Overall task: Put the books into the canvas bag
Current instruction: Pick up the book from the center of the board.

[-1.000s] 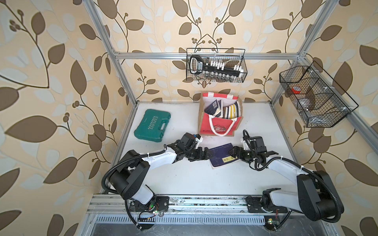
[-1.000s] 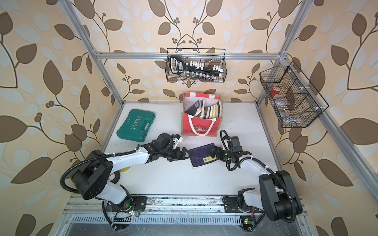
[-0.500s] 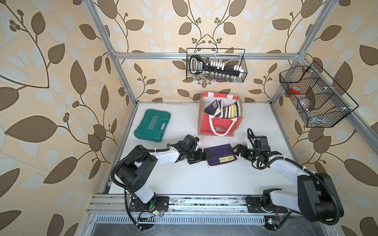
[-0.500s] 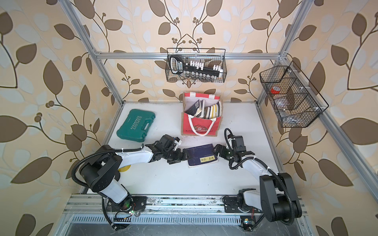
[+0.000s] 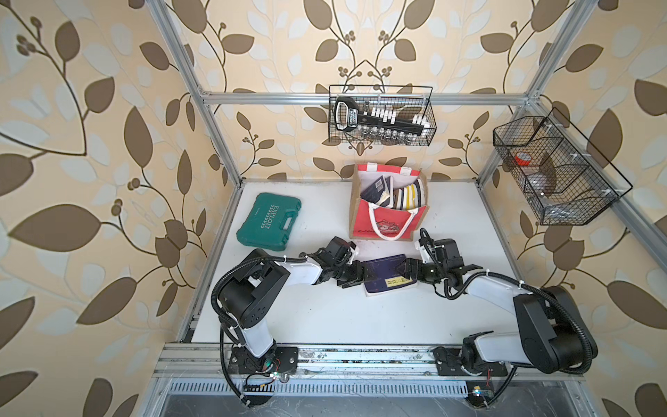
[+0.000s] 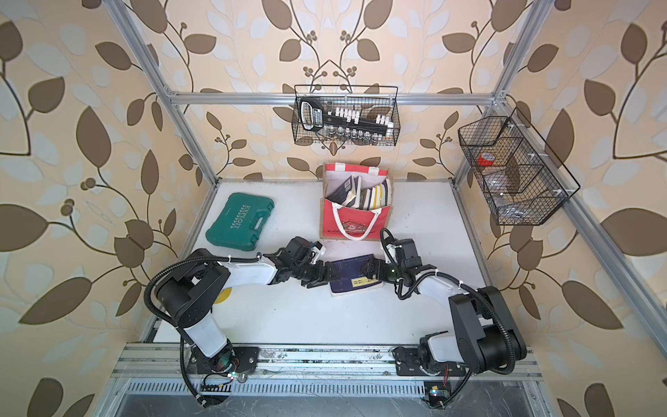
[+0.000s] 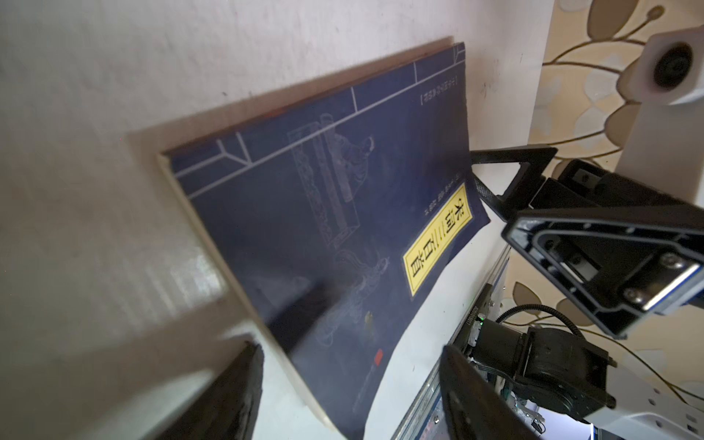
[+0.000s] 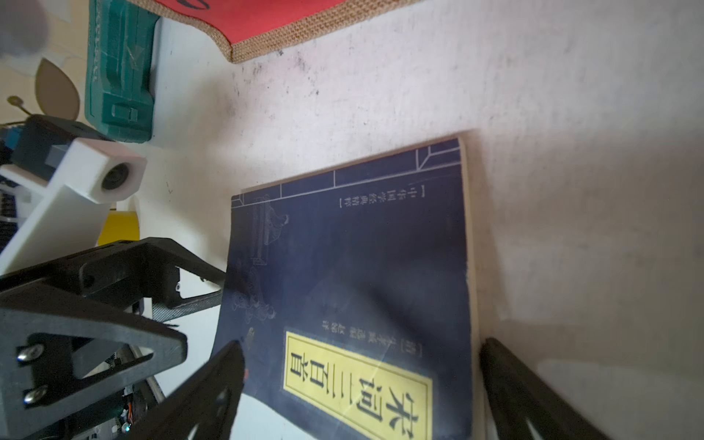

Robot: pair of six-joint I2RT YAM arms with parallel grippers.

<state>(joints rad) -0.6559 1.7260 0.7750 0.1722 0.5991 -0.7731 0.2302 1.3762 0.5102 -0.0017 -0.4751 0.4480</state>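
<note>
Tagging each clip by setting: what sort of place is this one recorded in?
Probably a staged robot test cell, not a real room: leaf wallpaper hangs on an aluminium frame, and two arms are bolted to a rail at the edge of a white table.

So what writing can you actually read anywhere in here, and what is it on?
"EXPLOIT": lid of the green tool case.
"宋词三百首": yellow label on the navy book.
"中华国学经典精粹", seemingly: bracketed line, same cover.
Canvas bag print, black-handled tool label: too small to read.
</note>
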